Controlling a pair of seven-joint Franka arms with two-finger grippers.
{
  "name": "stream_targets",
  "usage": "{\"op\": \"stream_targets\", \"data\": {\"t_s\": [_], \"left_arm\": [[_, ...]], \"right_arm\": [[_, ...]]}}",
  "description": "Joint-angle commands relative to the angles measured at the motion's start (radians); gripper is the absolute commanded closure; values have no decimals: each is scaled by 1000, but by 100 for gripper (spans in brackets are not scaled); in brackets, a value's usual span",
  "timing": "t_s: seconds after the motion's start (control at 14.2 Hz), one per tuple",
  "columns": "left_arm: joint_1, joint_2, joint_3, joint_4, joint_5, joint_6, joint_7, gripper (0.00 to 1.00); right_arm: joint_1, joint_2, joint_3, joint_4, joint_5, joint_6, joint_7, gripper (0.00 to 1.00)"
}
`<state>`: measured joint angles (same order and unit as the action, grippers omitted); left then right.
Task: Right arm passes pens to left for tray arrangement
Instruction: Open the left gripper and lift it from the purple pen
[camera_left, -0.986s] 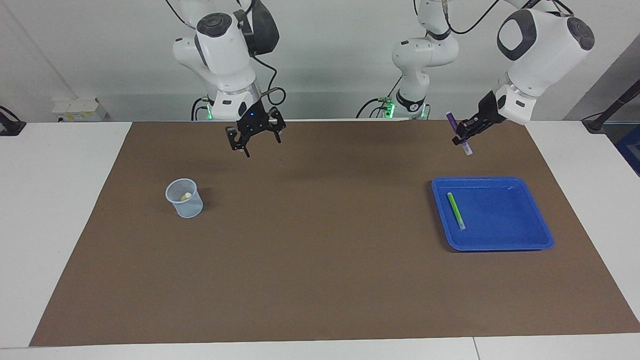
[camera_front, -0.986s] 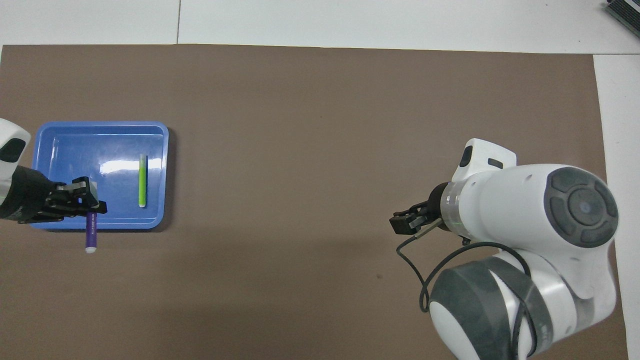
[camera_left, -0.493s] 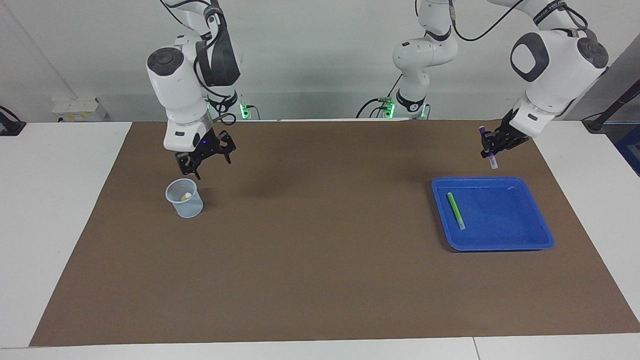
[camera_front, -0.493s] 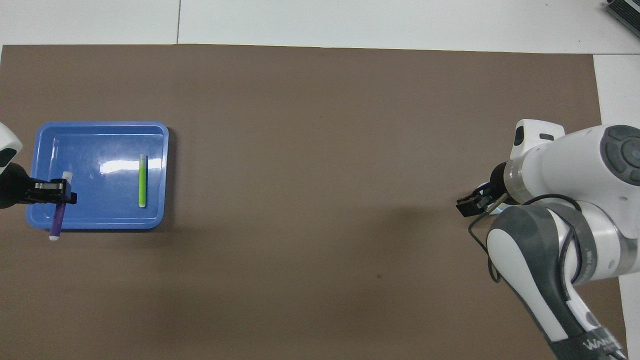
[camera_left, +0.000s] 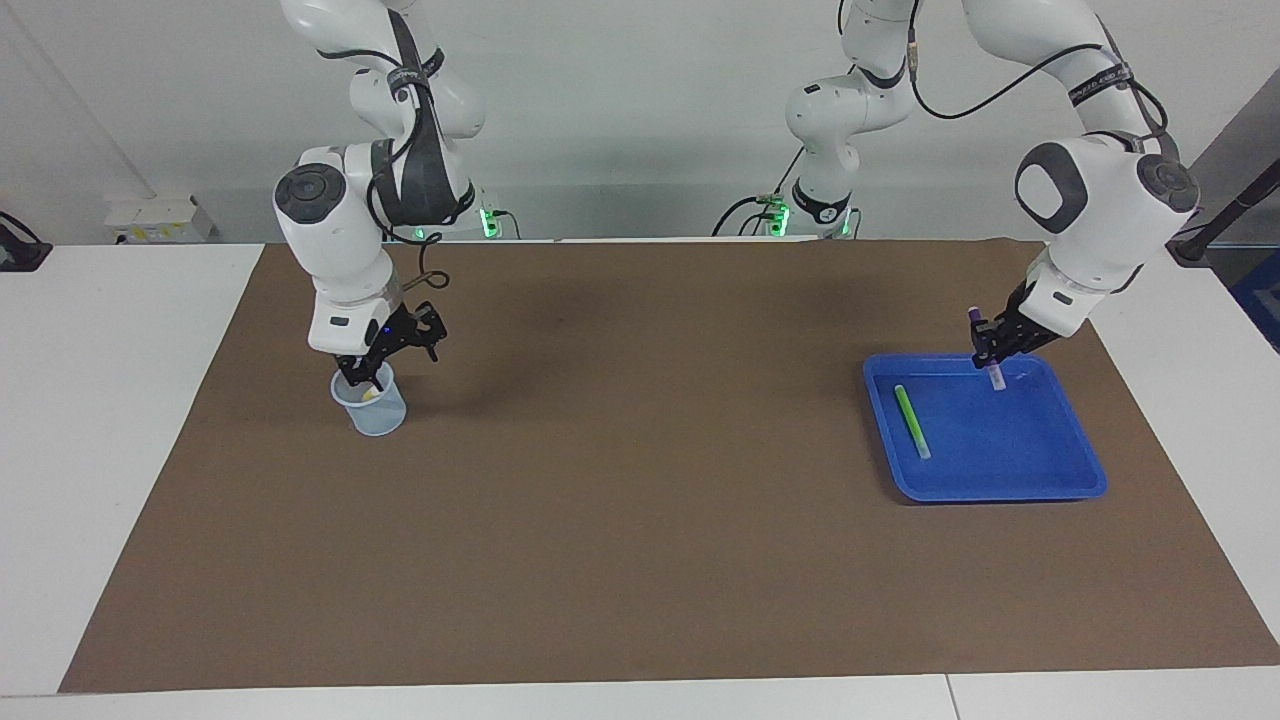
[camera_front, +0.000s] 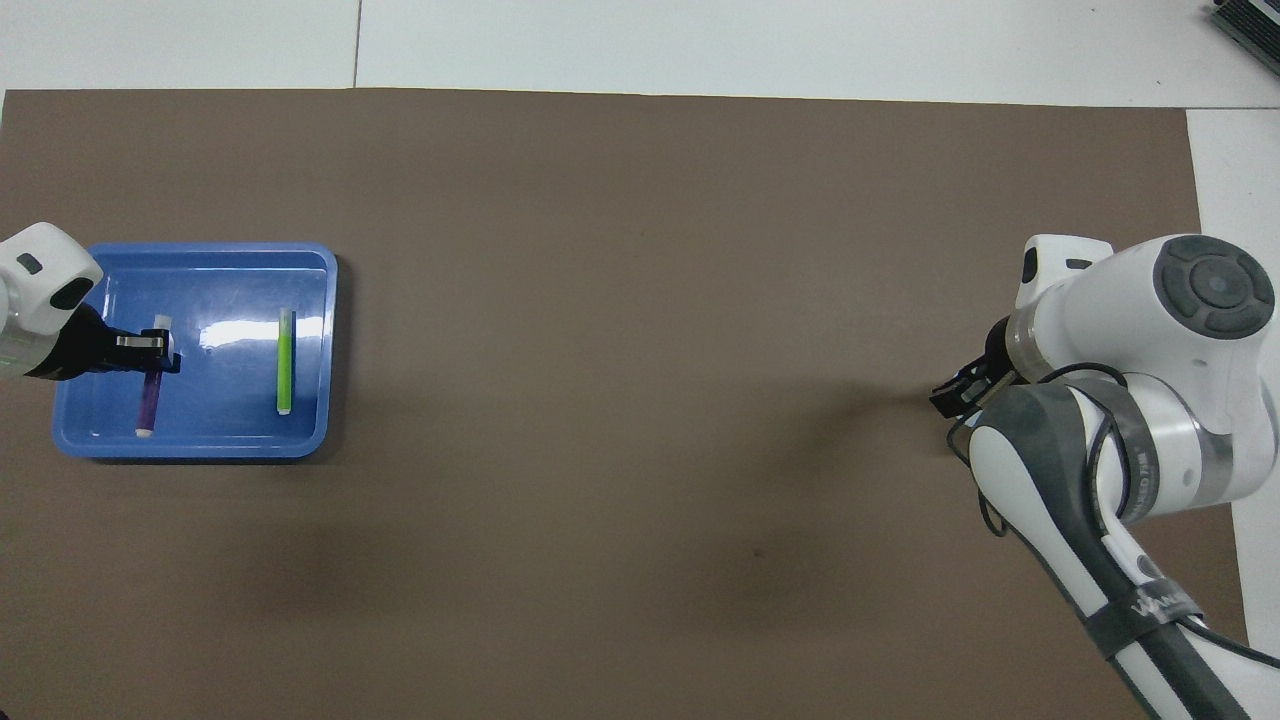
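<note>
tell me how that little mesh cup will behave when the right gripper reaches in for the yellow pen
The mesh cup looks thin-walled and light, so a nudge from the right gripper at its rim could probably slide it. It is taller than its narrow base and stands free on the mat, so it may tip. The yellow pen leaning inside might drag it along on lifting.

One camera sits high up across the table (camera_left: 120, 420) and looks back at the two robots, far enough away to see the whole brown mat (camera_left: 640, 560) from edge to edge. The other camera hangs high over the robots' end and looks almost straight down, also from far off. Both see the same mat, turned half way round, with the blue tray (camera_left: 1085, 480) near one end edge.
</note>
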<state>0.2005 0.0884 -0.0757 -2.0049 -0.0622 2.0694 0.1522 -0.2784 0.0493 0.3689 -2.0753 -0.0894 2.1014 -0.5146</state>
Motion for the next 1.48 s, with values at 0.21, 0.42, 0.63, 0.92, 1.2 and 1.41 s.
{"op": "stream_targets", "data": {"t_s": [0.21,0.42,0.63,0.92,1.2,1.41], "left_arm": [[11,82,-7,-43,22,161,12,100],[13,129,-7,-45,22,214,13,100],[16,168,-7,-48,22,260,13,100],[13,205,-9,-51,22,322,12,100],[11,212,-7,-54,24,340,13,100],[11,212,-7,-52,25,345,16,94]], "right_arm": [[-54,47,13,3,-26,49,-68,15],[-70,47,15,3,-26,43,-73,24],[-79,47,15,3,-26,43,-76,35],[-84,47,15,3,-26,43,-105,58],[-94,47,15,1,-26,45,-122,71],[-106,50,15,-2,-26,51,-150,73]]}}
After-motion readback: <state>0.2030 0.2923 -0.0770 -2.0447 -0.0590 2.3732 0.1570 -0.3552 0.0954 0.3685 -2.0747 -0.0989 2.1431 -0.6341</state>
